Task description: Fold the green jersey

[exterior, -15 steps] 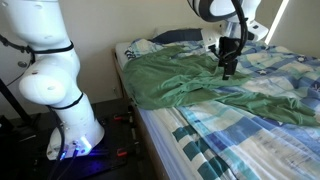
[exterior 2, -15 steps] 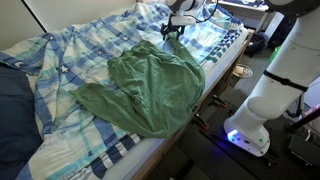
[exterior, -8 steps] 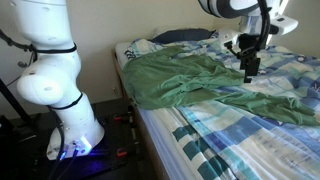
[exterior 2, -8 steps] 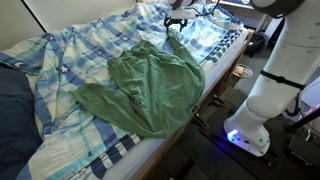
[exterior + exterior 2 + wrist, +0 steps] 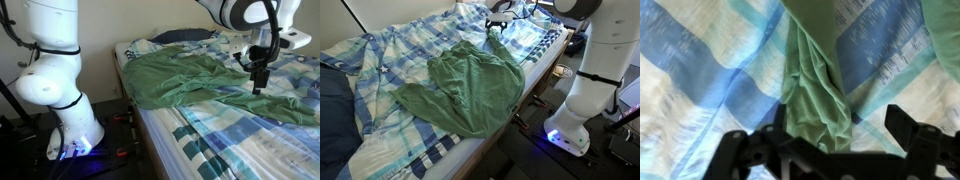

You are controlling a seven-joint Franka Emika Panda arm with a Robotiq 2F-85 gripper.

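Though wrist-only, claw (image 5: 818,138) astride green jersey (image 5: 815,85)

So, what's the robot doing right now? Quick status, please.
Gripper open, over a narrow strip of the green jersey. Jersey spread rumpled on the checked bedspread, not yet folded. Dark pillow well away.

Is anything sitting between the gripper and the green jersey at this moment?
Nothing visible does. In the wrist view the open gripper hangs right over a bunched strip of the green jersey, which lies on the checked bedspread, with no other object between them.
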